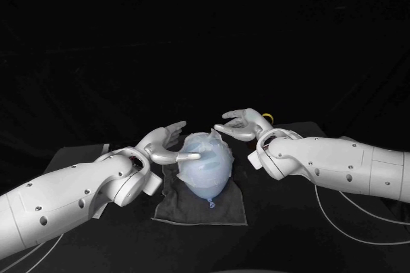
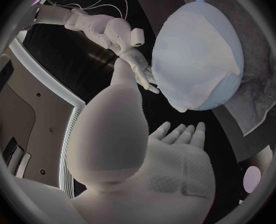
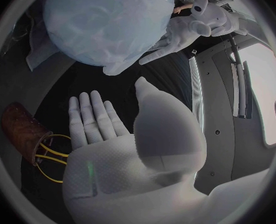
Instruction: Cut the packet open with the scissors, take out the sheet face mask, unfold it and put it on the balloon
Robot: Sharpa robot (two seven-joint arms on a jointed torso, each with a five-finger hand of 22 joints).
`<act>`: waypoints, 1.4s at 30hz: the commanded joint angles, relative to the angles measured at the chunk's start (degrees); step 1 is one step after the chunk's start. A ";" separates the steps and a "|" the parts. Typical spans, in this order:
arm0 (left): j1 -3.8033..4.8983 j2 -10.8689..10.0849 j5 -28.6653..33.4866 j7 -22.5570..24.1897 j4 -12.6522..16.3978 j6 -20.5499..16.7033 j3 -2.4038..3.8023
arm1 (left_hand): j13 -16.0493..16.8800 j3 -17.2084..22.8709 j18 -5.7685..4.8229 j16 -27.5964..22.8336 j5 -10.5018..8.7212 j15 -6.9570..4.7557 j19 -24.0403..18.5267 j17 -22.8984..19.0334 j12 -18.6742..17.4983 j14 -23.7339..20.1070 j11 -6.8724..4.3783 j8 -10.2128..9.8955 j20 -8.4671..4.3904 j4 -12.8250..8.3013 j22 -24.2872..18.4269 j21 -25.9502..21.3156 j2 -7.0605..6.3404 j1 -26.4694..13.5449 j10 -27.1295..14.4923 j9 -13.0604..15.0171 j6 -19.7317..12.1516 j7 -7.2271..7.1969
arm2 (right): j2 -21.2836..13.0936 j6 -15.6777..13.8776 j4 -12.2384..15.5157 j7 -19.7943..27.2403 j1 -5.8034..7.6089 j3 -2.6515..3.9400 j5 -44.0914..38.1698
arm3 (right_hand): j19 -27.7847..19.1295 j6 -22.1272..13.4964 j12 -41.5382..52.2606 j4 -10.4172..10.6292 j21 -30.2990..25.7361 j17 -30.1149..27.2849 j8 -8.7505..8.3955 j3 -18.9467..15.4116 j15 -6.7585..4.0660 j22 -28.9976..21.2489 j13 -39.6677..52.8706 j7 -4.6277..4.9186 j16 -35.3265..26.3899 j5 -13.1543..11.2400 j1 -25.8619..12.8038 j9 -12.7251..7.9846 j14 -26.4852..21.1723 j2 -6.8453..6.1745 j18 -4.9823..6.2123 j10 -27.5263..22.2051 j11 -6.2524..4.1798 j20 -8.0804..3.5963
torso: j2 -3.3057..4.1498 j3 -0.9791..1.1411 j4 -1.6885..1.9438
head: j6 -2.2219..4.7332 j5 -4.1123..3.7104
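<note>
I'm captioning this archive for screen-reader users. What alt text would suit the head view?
A pale blue balloon lies on a dark cloth, with a white sheet face mask draped over its far part. The robot's left hand and right hand sit open on either side of it, the left thumb at the balloon's side.

The left arm is reached in from the near left and the right arm from the right. The left hand is held empty, fingers extended and thumb turned out rightward. The right hand, slightly farther off, is likewise spread and empty.
</note>
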 commanded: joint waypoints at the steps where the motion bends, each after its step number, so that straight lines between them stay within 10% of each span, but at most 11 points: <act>1: 0.12 1.06 -1.55 -2.46 -0.54 0.03 0.02 | -0.08 -0.13 -0.64 -0.23 -0.38 0.15 -0.47 -0.06 -0.12 -0.41 -0.04 -0.23 0.03 -0.08 -0.07 -0.32 -0.17 -1.31 -0.24 -0.05 -0.33 9.92 | 0.99 4.19 -1.18 -4.69 0.38 0.05 0.96 | -2.59 -2.18 0.40 0.08 -0.29 -1.02 -0.23 -2.84 0.32 -2.53 -0.02 6.98 -0.42 -0.31 -0.48 -0.89 -1.17 0.51 -0.57 -1.40 0.23 0.03 | 0.03 -0.04 0.09 | 0.06 0.01; 7: 0.13 2.69 -2.20 -4.79 -1.62 -0.47 -0.11 | -0.05 -0.12 -0.63 -0.19 -0.38 0.21 -0.42 -0.01 -0.08 -0.27 0.02 -0.21 0.03 -0.09 -0.06 -0.32 -0.18 -1.67 -0.13 -0.03 -0.29 9.97 | 2.69 5.68 -2.63 -6.57 1.16 0.07 0.93 | -6.19 -2.43 2.04 0.17 -0.43 -2.85 0.10 -9.43 0.70 -6.41 0.07 6.97 -0.18 -0.38 0.47 -0.97 -2.85 2.67 -0.97 -2.84 0.41 0.04 | 0.01 -0.09 0.00 | 0.11 -0.17; 31: 0.12 4.30 -8.34 -12.46 -2.98 6.90 -0.56 | -0.31 -0.10 -0.68 -0.53 -0.33 0.17 -1.03 -0.37 -0.36 -1.64 -0.13 -0.07 0.05 -0.12 -0.17 -0.45 -0.17 -0.90 -1.56 0.11 0.06 9.90 | 4.30 7.87 -4.68 -10.63 1.40 0.06 -3.61 | -6.36 0.28 5.33 -1.91 -0.22 -4.89 0.82 -13.31 0.78 -8.48 0.11 6.99 1.69 -0.31 9.44 0.17 -4.22 5.47 -1.04 -3.35 0.31 0.07 | 0.03 -0.10 0.05 | -0.28 -0.35; 36: 0.12 4.25 -9.07 -13.14 -3.03 7.92 -0.57 | -0.26 -0.11 -0.66 -0.52 -0.30 -0.62 -1.32 -0.39 -0.29 -1.80 -0.46 1.07 0.03 -0.13 -0.21 -0.50 -0.17 -0.16 -1.51 0.89 2.73 5.41 | 4.26 7.66 -4.87 -10.74 1.36 0.06 -3.76 | -5.30 1.25 6.08 -2.65 0.01 -5.24 1.08 -13.08 0.66 -8.27 0.10 6.97 2.36 -0.30 10.99 0.55 -3.96 7.10 -0.91 -3.26 0.23 0.06 | -0.02 -0.08 0.02 | -0.32 -0.40; 37: 0.13 4.25 -9.33 -13.30 -3.03 8.17 -0.58 | -0.25 -0.09 -0.64 -0.51 -0.29 -1.17 -1.37 -0.39 -0.27 -1.85 -1.13 1.33 0.00 -0.06 -0.22 -0.51 -0.16 0.19 -1.47 1.05 3.21 2.53 | 4.29 7.61 -4.93 -10.84 1.33 0.06 -3.86 | -5.19 1.38 6.20 -2.82 0.03 -5.29 1.12 -12.98 0.65 -8.27 0.10 6.96 2.46 -0.31 11.28 0.60 -3.93 7.38 -0.90 -3.23 0.22 0.06 | -0.02 -0.06 0.02 | -0.32 -0.40; 42: 0.13 4.40 -10.18 -13.99 -3.18 8.89 -0.65 | -0.20 -0.05 -0.62 -0.46 -0.28 -1.86 -1.40 -0.34 -0.22 -1.73 -2.06 1.91 0.00 -0.10 -0.21 -0.50 -0.14 0.54 -1.27 1.43 4.50 1.62 | 4.56 7.46 -5.32 -11.26 1.13 0.05 -4.50 | -3.05 2.98 7.33 -5.70 0.44 -5.87 1.59 -9.83 0.43 -7.74 0.07 6.90 3.53 -0.31 15.13 1.19 -3.32 10.94 -0.65 -2.95 0.08 0.04 | 0.03 -0.03 0.05 | -0.42 -0.50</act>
